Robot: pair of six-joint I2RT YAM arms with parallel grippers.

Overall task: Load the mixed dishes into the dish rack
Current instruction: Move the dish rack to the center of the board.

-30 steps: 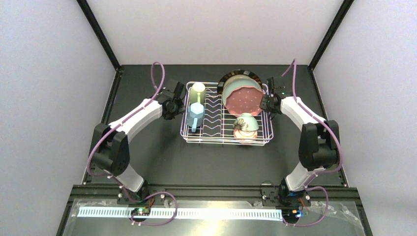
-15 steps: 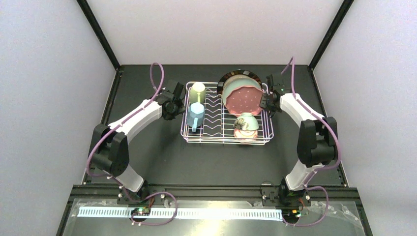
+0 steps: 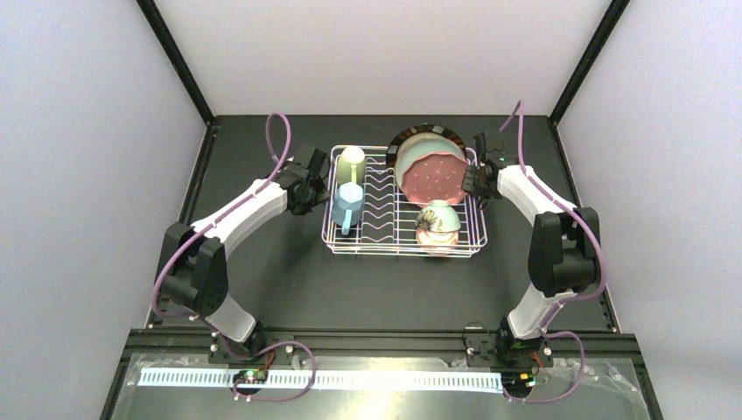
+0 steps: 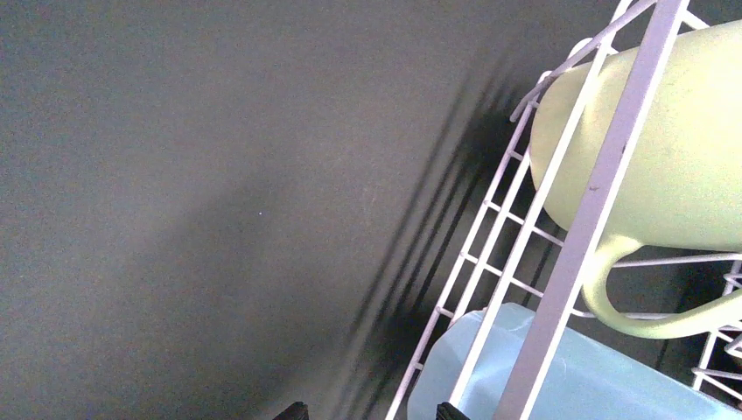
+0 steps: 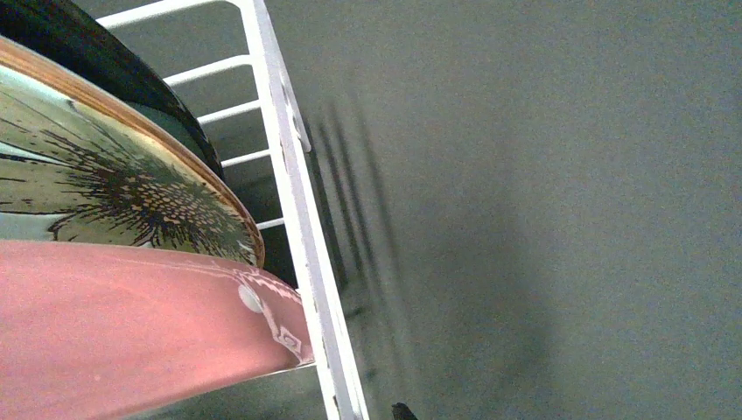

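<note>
The dish rack (image 3: 325, 229) sits mid-table, loaded. A cream mug (image 3: 353, 158) and a blue mug (image 3: 347, 206) lie along its left side. At the back right stand the dark-rimmed plate (image 3: 426, 133), the teal flower plate (image 5: 105, 188) and the pink plate (image 3: 431, 178). In front of them the mint bowl (image 3: 437, 218) rests on the red-orange bowl (image 3: 437, 244). My left gripper (image 4: 370, 411) is open beside the rack's left wall, one tip on either side of its lower wire. My right gripper (image 3: 472, 181) is at the rack's right rim. Only one fingertip (image 5: 402, 409) shows.
Black table top (image 3: 262, 280) lies around the rack, with dark frame posts at the back corners (image 3: 175, 61). Purple cables loop above both wrists. The arm bases stand on the near rail (image 3: 376, 337).
The right wrist has edged slightly left and back along the rack's right rim. The left arm has hardly shifted. The dishes have not moved.
</note>
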